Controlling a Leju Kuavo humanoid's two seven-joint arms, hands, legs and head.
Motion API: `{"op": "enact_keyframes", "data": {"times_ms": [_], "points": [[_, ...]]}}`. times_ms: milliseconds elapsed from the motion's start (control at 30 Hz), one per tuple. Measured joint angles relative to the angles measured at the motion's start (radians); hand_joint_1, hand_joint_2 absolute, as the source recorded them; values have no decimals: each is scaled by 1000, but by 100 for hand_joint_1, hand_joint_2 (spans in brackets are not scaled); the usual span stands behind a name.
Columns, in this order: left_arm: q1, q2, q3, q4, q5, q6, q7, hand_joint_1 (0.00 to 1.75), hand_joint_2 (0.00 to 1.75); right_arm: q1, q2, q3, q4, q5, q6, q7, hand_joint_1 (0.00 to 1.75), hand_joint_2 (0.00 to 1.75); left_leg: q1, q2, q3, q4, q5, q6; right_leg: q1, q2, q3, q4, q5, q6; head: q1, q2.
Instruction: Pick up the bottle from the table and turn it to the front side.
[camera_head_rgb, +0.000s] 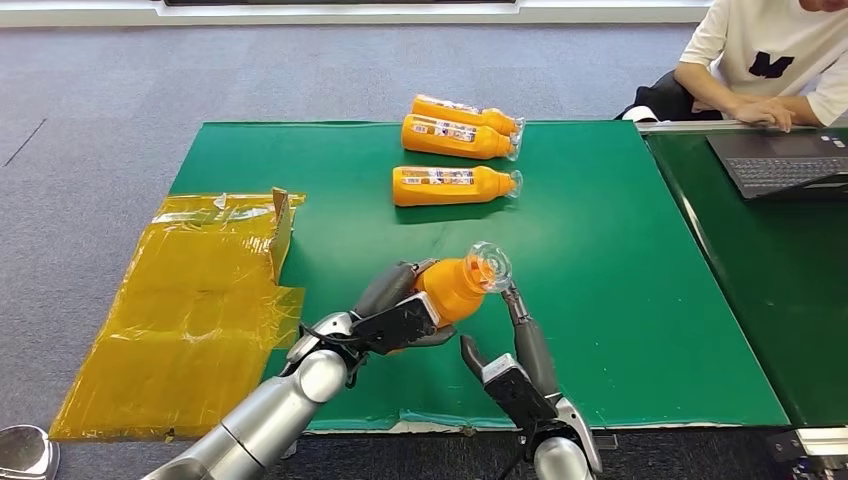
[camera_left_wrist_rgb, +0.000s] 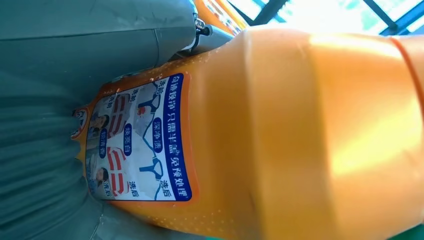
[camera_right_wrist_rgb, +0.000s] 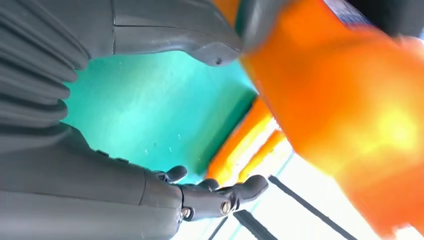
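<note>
The left hand (camera_head_rgb: 400, 318) grips an orange bottle (camera_head_rgb: 458, 285) above the green worktop (camera_head_rgb: 610, 300), near the middle of the worktop's near edge. The hand's fingers wrap the bottle's body from below and behind, so the bottle sticks out past the hand with its clear cap (camera_head_rgb: 489, 266) raised and pointing away from the robot and toward the right. In the left wrist view the bottle (camera_left_wrist_rgb: 300, 130) lies close against the hand's grey cover (camera_left_wrist_rgb: 45, 150), and a blue-bordered label (camera_left_wrist_rgb: 137, 140) with printed text and small pictures faces the camera.

The right hand (camera_head_rgb: 515, 370) stands just beside the bottle, on its right, over the worktop's near edge. Its fingers are spread and hold nothing; one long finger (camera_head_rgb: 522, 320) reaches up to the bottle's neck just under the cap, though contact cannot be told for sure. In the right wrist view the bottle (camera_right_wrist_rgb: 340, 100) is a blurred orange mass next to the thumb (camera_right_wrist_rgb: 200, 45), with the other fingers (camera_right_wrist_rgb: 220, 192) apart from it.

Three more bottles (camera_head_rgb: 455, 186) lie on their sides near the worktop's far edge, caps toward the right, well apart from both hands. Yellow sheeting (camera_head_rgb: 190, 310) covers the worktop's left edge. At the far right corner a person (camera_head_rgb: 770, 60) sits with a laptop (camera_head_rgb: 785, 165).
</note>
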Motion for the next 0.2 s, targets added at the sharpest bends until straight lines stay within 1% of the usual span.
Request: {"op": "enact_keyframes", "data": {"times_ms": [67,200], "points": [[15,8,17,-5,-24,13,-7,175,175,18,-8,-3,-27,6,7,11,0,0,0,0,0,0,0,0,0,0,0,0,0,0,0,0],[41,14,35,5,-55,39,-36,175,175,51,-17,-6,-43,12,-4,1,0,0,0,0,0,0,0,0,0,0,0,0,0,0,0,0]]}}
